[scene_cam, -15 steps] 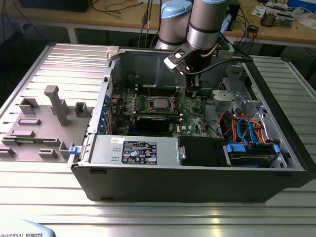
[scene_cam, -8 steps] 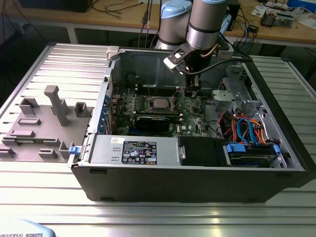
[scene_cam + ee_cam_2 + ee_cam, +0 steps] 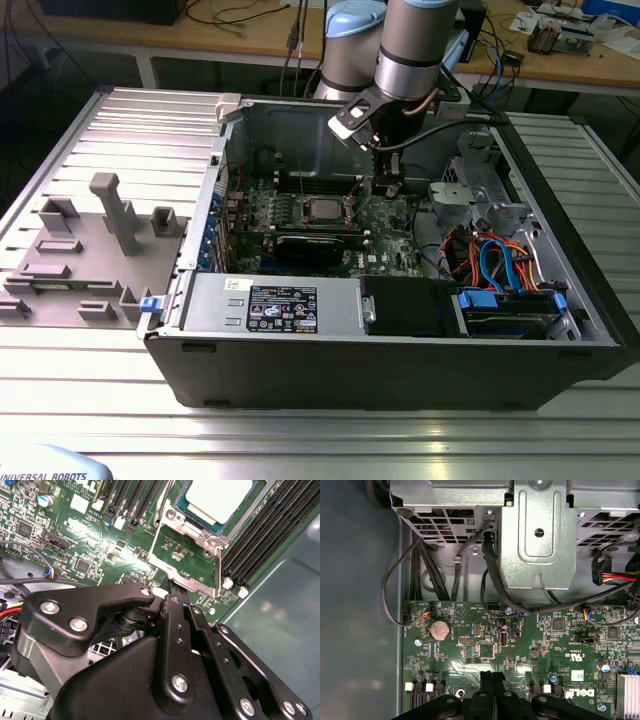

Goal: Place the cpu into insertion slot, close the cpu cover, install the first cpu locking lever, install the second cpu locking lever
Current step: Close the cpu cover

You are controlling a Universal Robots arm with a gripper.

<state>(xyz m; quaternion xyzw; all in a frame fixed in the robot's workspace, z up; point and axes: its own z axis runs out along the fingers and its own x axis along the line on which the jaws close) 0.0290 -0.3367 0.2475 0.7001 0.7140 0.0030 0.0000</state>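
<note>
One chip (image 3: pixel 220 497) sits in its socket (image 3: pixel 197 530) near the board's (image 3: pixel 75 540) middle; the cover frame (image 3: pixel 218 570) stands open. The claw (image 3: pixel 172 587), fingers pressed together, is at the frame's free edge, and a slip there could gouge the board.

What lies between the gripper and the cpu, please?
In the second wrist view, the open cpu cover, a silvery metal frame, lies between the gripper and the cpu.
</note>
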